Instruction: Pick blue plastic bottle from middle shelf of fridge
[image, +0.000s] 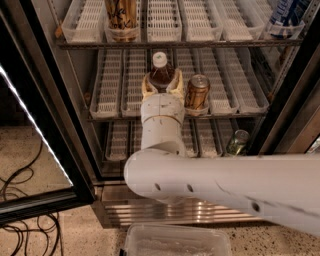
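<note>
Cream gripper (162, 84) at the brown, white-capped blue plastic bottle (160, 74).

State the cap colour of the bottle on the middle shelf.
White cap, camera view; gripper at the blue plastic bottle.
</note>
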